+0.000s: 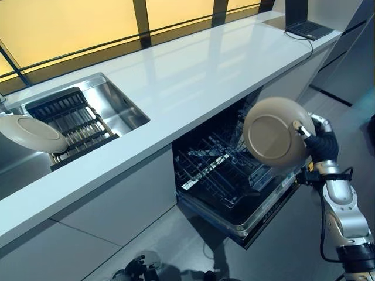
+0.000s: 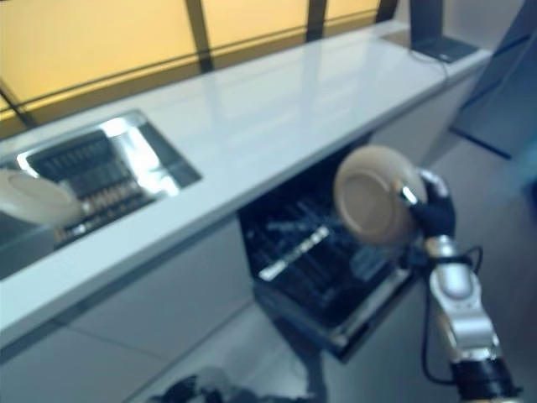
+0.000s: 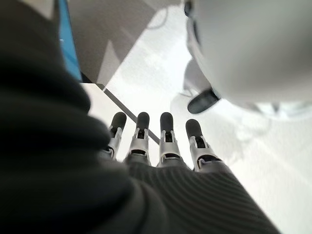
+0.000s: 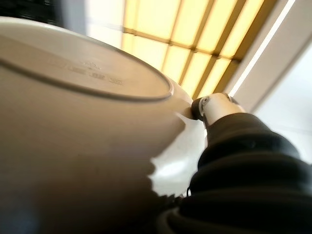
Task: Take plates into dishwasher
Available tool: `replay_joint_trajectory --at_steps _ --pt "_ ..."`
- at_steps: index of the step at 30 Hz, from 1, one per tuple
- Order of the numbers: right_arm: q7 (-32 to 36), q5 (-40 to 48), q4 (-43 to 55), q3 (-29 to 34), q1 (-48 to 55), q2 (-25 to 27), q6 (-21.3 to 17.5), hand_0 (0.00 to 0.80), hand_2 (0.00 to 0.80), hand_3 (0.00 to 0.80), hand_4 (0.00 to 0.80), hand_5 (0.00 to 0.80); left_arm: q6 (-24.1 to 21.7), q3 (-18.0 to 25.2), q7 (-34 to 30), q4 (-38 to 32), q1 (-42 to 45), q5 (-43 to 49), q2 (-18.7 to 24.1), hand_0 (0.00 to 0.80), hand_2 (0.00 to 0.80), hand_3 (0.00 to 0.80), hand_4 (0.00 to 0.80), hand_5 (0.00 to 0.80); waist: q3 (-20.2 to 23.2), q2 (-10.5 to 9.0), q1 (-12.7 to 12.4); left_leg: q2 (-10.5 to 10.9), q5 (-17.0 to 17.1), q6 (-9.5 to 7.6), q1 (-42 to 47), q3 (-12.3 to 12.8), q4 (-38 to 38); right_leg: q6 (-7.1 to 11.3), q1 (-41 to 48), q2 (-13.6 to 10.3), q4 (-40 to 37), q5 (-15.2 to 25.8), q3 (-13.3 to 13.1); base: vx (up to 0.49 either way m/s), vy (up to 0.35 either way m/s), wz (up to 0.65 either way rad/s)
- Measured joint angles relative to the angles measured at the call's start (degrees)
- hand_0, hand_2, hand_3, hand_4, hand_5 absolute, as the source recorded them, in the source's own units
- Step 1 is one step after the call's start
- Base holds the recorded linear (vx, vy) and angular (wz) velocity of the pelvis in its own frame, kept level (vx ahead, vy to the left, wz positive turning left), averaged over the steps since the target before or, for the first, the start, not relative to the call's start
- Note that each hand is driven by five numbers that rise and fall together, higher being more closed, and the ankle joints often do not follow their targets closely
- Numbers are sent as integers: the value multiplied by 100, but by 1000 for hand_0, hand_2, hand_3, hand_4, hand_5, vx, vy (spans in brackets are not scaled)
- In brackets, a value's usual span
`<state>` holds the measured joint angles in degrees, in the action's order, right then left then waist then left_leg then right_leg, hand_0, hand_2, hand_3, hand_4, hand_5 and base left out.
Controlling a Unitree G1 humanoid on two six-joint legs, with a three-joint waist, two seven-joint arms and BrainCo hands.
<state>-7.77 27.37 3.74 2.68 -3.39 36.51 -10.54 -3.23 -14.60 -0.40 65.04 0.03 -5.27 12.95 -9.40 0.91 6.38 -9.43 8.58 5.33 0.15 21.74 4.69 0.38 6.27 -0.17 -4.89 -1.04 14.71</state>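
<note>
At the far left a round beige plate (image 1: pixel 32 133) lies tilted over the near left corner of a dark slatted drying rack (image 1: pixel 73 120) that sits inside a stainless steel sink (image 1: pixel 117 105) sunk into the long white table (image 1: pixel 193 76). To the right, under the table's edge, the open dishwasher (image 1: pixel 231 175) shows its pulled-out dark wire lower rack (image 1: pixel 217 170), with the door folded down toward the grey floor. Just above the right side of that rack, a second round beige plate with a raised foot ring (image 1: pixel 275 133) is held nearly on edge, its underside turned toward the camera. The right hand (image 1: pixel 313 133) is clamped on this plate's right rim, the thumb pressing on the underside near the edge while the dark ribbed cover shows behind it; the right wrist view shows the same pinch from close up, the plate's underside filling most of the picture. At the far right end of the table a dark laptop (image 1: pixel 307 26) stands open. The left hand (image 3: pixel 161 141) shows at the bottom edge of both eye views and in its own wrist view, fingers straight and side by side, holding nothing, above a pale floor.
</note>
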Motion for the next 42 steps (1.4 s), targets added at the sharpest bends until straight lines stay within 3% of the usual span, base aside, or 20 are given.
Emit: replay_joint_trajectory --at_steps 9,19,25,34,42 --pt "128 -494 -290 48 419 -8 27 800 800 800 800 800 -70 -17 -3 70 -61 2 5 0 0 0 0 0 -103 94 209 11 0 0 -6 2 10 -16 3 -24 1 -1 4 23 27 1" --pt "176 -997 -531 -134 418 -188 80 800 800 800 800 800 -84 -174 -19 -88 -261 6 -5 0 0 0 0 0 -145 159 213 68 -2 -6 -79 -133 11 13 -1 -48 0 -19 133 40 42 7" --pt "141 -1364 -530 -598 232 -220 145 800 800 800 800 800 14 -179 -18 -80 -255 20 -3 0 0 0 0 0 -146 162 160 117 -20 -33 -89 -157 10 38 6 -95 1 -37 152 35 19 3" --pt "142 -1615 -533 -939 -77 -233 412 800 800 800 800 800 21 -270 -53 -94 -326 226 -7 0 0 0 0 0 -143 159 -81 136 -19 -41 -78 -224 8 49 57 -97 1 -44 164 34 9 4" --pt "-32 -2026 -671 -1099 -393 -246 749 800 800 800 800 800 78 -271 -85 -91 -332 230 2 0 0 0 0 0 -138 120 -149 157 -8 -56 -84 -309 11 57 90 -101 1 -49 178 7 10 5"
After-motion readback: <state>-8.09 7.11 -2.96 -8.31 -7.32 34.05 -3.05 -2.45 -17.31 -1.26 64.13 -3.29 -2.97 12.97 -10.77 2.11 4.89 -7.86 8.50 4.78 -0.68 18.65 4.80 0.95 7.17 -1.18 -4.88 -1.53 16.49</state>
